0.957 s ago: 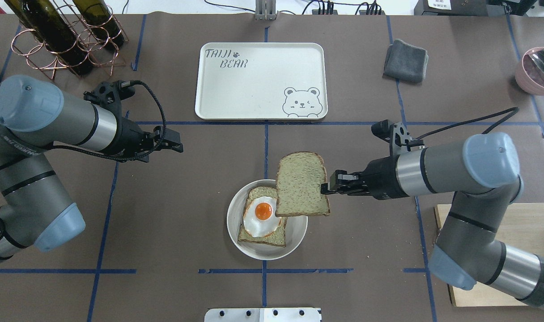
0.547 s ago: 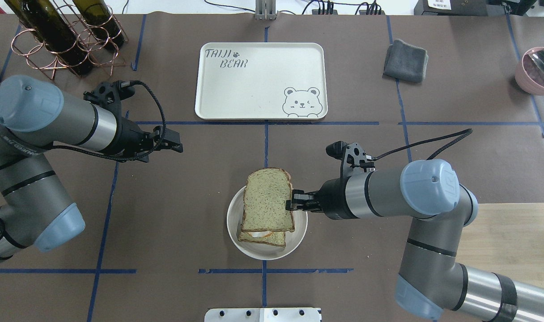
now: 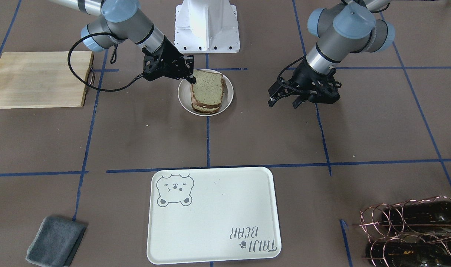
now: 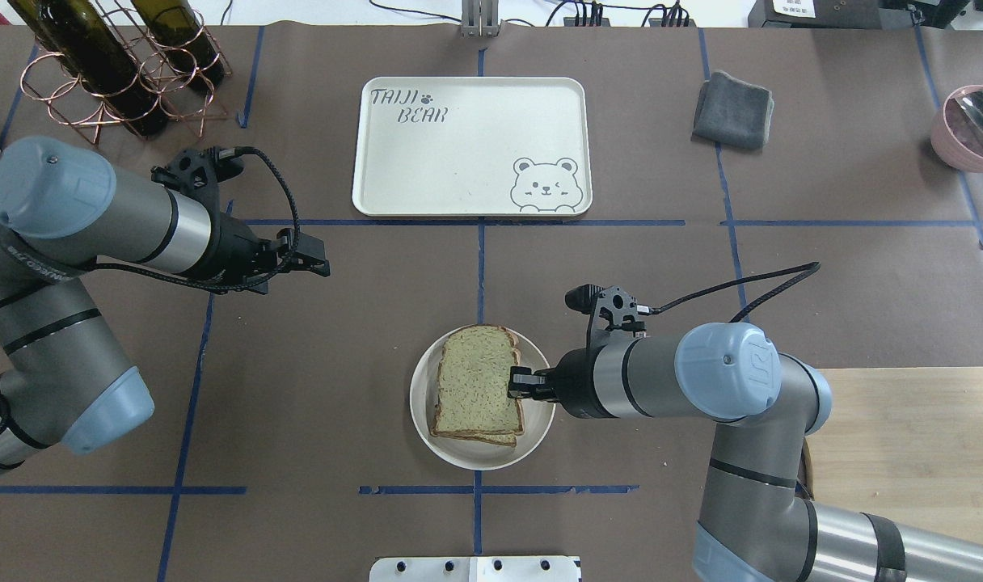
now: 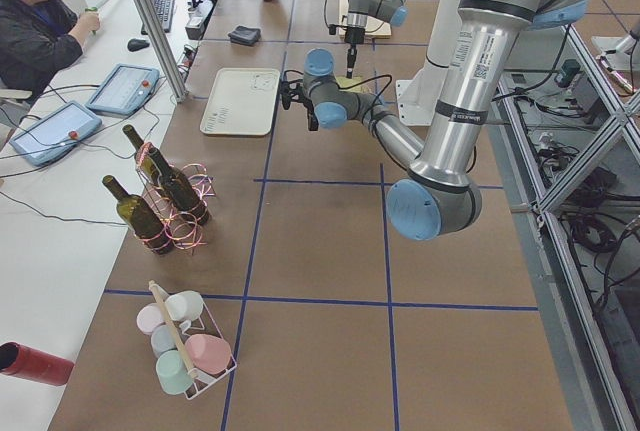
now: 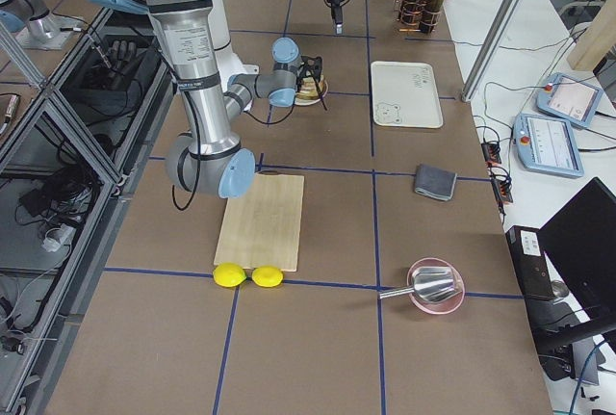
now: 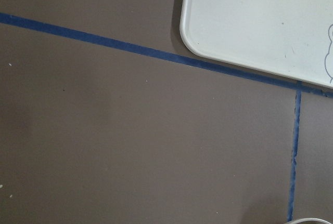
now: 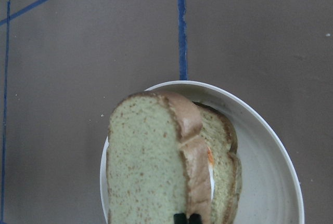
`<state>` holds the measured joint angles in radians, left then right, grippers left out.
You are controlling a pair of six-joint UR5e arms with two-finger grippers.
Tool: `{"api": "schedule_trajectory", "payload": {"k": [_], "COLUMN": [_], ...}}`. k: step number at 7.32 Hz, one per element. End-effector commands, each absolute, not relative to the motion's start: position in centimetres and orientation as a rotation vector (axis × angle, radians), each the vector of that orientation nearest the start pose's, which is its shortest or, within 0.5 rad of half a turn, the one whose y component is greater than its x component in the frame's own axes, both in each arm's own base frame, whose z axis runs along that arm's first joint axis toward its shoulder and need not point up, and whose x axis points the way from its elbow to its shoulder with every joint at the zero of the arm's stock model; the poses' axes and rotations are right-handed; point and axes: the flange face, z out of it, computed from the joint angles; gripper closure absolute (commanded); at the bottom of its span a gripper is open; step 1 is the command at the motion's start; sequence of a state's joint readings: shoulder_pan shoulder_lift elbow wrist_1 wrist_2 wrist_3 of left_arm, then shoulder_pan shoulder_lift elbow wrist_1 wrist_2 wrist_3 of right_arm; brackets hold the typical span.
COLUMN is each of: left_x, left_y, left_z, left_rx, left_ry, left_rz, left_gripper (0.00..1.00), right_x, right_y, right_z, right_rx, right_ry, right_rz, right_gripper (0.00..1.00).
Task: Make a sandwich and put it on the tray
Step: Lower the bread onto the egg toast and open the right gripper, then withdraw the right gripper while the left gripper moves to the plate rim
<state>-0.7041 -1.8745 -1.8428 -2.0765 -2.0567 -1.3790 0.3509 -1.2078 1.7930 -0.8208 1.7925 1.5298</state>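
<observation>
Sandwich (image 4: pixel 477 380) sits in the round white bowl (image 4: pixel 540 428), near the middle of the table on the robot's side. The top bread slice (image 8: pixel 145 161) lies over the lower slice (image 8: pixel 226 156), offset a little so that the lower slice's crust shows along one side and at the near corner. In the right wrist view a sliver of white and orange egg (image 8: pixel 209 157) shows between the two slices, and the top slice's near edge looks raised rather than flat.

Right gripper (image 4: pixel 512 383) reaches in angled downward from the bowl's right side. Its fingertips are close together and pinched on the crust edge of the top bread slice. In the wrist view they show only at the bottom edge of the frame.

Tray (image 4: pixel 459 162) lies flat on the far side of the bowl, well apart from it, just beyond a blue tape line, with the bear drawing (image 4: pixel 546 184) at its near right corner. The sandwich is not on it.

Left gripper (image 3: pixel 283 104) hovers over bare table well to the left of the bowl, with its fingers spread apart and nothing between them. Its wrist camera sees one tray corner and tape lines.

Periphery:
- The wooden cutting board (image 4: pixel 904 436) lies under the right arm's elbow.
- A folded grey cloth (image 4: pixel 734 109) lies to the right of the tray.
- Wine bottles in a copper rack (image 4: pixel 120 73) are at the far left.
- A pink bowl (image 4: pixel 972 125) is at the far right edge.
</observation>
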Motion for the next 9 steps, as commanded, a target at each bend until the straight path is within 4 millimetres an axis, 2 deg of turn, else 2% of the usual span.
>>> {"api": "schedule_trajectory", "payload": {"k": [1, 2, 3, 4, 5, 7, 8, 9], "left_x": [38.8, 38.9, 38.9, 40.3, 42.1, 45.9, 48.8, 50.9], "left_y": [-44.3, -44.3, -44.2, -43.4, -42.0, -39.0, -37.3, -35.5], "left_z": [31.0, 30.8, 30.5, 29.9, 29.3, 28.7, 27.1, 26.2], "left_rx": [0.062, 0.063, 0.064, 0.052, 0.032, 0.003, 0.009, 0.008], "left_ry": [1.137, 1.142, 1.146, 1.152, 1.152, 1.109, 1.060, 1.034], "left_rz": [-0.193, -0.191, -0.190, -0.171, -0.183, -0.178, -0.169, -0.150], "left_gripper": [0.00, 0.00, 0.00, 0.00, 0.00, 0.00, 0.05, 0.13], "right_x": [-52.4, -51.7, -49.7, -46.4, -43.9, -39.9, -37.7, -36.1], "right_y": [-31.4, -32.5, -34.9, -38.6, -40.5, -40.4, -41.2, -42.3], "right_z": [26.3, 26.2, 25.7, 26.1, 25.6, 23.8, 23.9, 25.1], "right_rx": [0.084, 0.110, 0.156, 0.227, 0.297, 0.311, 0.328, 0.273], "right_ry": [-1.346, -1.347, -1.355, -1.333, -1.237, -0.908, -0.829, -0.803], "right_rz": [0.126, 0.143, 0.183, 0.228, 0.177, 0.015, -0.050, -0.069], "right_gripper": [0.01, 0.00, 0.00, 0.00, 0.00, 0.00, 0.00, 0.00]}}
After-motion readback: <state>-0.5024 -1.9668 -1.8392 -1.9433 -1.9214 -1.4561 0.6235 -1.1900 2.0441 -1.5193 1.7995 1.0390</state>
